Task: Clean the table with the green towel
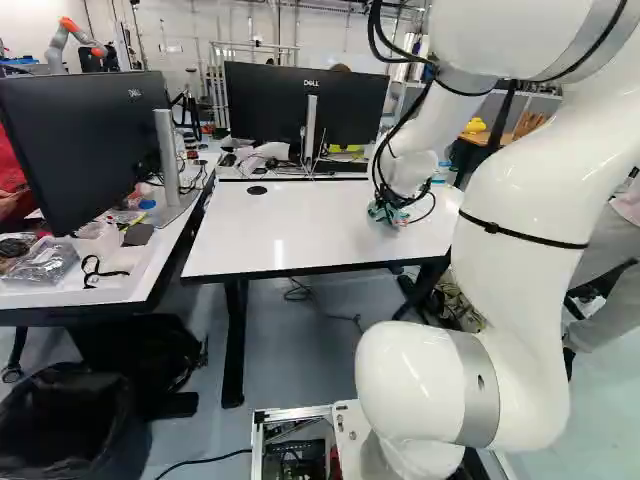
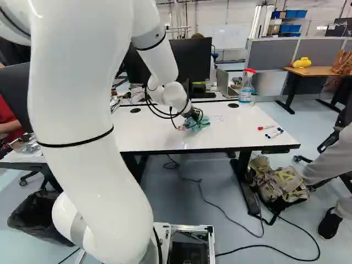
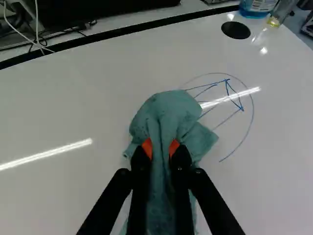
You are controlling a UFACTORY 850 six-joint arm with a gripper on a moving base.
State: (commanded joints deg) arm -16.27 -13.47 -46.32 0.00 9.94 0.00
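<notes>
Over the white table, at the end of the arm, is my gripper, low at the green towel. In the wrist view the gripper is shut on the bunched green towel, a fold of it pinched between the orange pads. The towel's front part rests on the white tabletop. Beside the towel, blue pen lines form an arrow-like shape inside a curved stroke; the towel covers part of the drawing.
A spray bottle stands at the table's far right corner. Red and blue markers lie near its right edge. Monitors stand behind the table; another holds the left desk. A bag sits below right. Another robot stands far back.
</notes>
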